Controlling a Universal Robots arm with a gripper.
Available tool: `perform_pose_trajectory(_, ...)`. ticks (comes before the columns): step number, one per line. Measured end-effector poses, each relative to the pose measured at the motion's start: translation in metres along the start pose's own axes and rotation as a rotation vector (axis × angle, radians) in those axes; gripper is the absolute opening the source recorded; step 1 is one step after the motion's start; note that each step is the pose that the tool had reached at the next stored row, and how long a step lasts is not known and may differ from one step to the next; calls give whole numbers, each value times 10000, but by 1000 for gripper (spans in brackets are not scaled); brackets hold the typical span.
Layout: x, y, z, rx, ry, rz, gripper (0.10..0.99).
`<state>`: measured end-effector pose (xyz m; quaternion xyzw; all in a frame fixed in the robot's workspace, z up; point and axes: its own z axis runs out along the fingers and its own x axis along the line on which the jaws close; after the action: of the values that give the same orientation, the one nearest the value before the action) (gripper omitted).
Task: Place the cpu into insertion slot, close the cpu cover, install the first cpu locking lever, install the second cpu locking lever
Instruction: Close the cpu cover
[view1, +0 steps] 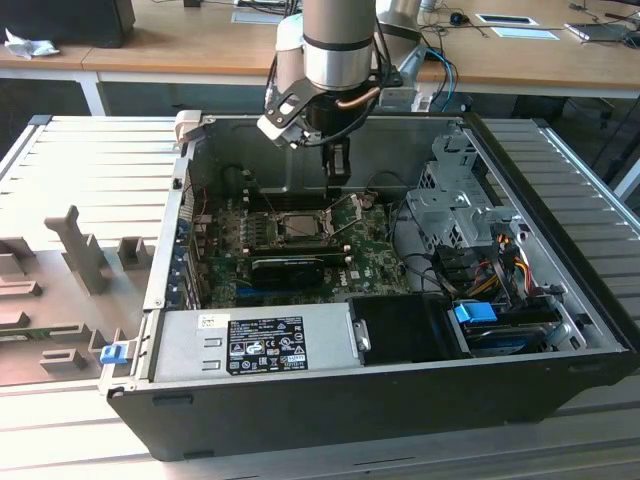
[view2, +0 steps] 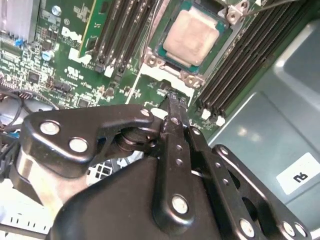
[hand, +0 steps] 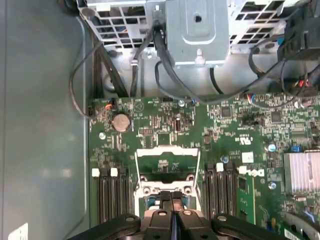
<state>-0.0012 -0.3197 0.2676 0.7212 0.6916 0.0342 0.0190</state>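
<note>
The cpu (view2: 192, 37), a flat square chip with a dull silver top, lies in the insertion slot (view2: 151, 61) on the green motherboard (hand: 235, 130). In the exterior view the cpu (view1: 300, 226) sits mid-board inside the open case. The cpu cover (hand: 167, 151), a thin silver frame, stands swung open beside the slot, and green board shows through its opening. My gripper (hand: 171, 196) is shut with nothing between its fingers. It hangs just above the slot's edge nearest the cover (view1: 350, 207). I cannot tell whether the gripper (view2: 172, 100) touches the cover (view2: 156, 75).
Black memory slots (hand: 107, 195) flank the socket on both sides. A metal drive cage (view1: 450, 205) and cable bundles (view1: 490, 265) fill the case at the exterior view's right. The power supply (view1: 255, 340) lies along the front. A finned heatsink (hand: 301, 172) sits on the board.
</note>
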Motion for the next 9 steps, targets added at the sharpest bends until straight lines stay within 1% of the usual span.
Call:
perform_pose_trajectory(1, 0, 2, -6, 1, -2, 1, 106)
perform_pose_trajectory(3, 1, 8, -44, -1, 0, 1, 106)
perform_pose_trajectory(5, 2, 18, -55, -1, 0, 0, 106)
perform_pose_trajectory(8, 5, 96, -52, -1, 2, 1, 106)
perform_pose_trajectory(9, 8, 152, -49, 0, -2, 1, 106)
